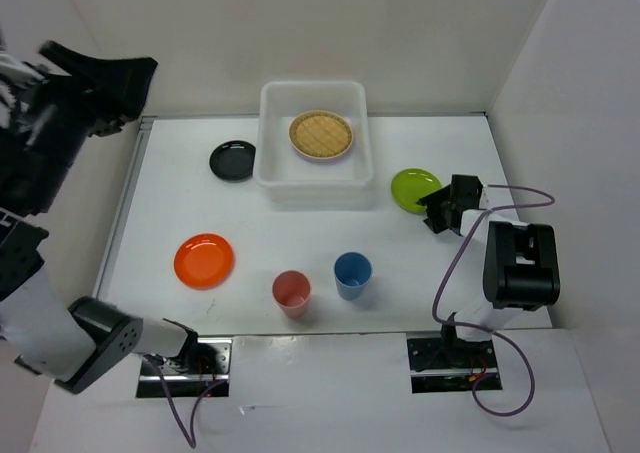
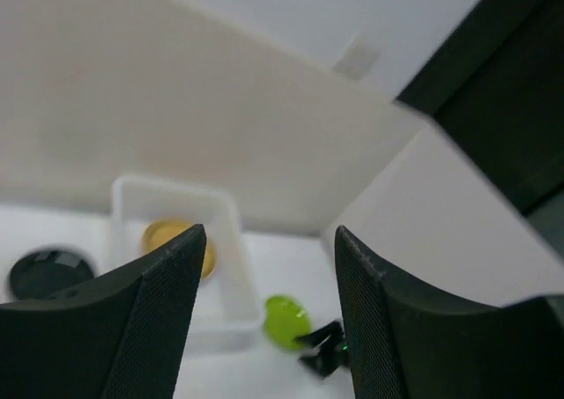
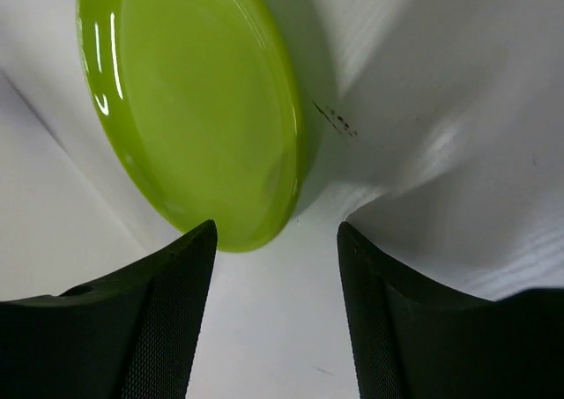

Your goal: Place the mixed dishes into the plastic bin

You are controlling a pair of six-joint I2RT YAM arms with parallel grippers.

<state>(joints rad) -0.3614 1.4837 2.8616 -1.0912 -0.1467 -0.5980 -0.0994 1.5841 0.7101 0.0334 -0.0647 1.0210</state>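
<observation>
Right wrist view: right hand point(image 3: 275, 233) spread, lime green plate point(image 3: 194, 108) lying flat, face up, just ahead.

Black-and-white left arm point(image 1: 40, 318) and right arm point(image 1: 520, 263), trailing thin purple cables point(image 1: 438, 298); matte black, finely dimpled fingers point(image 3: 163, 328).

White table point(image 1: 260, 235); white enclosure walls point(image 1: 300, 33) behind and right; dark smudge point(image 3: 335, 120) on table.
</observation>
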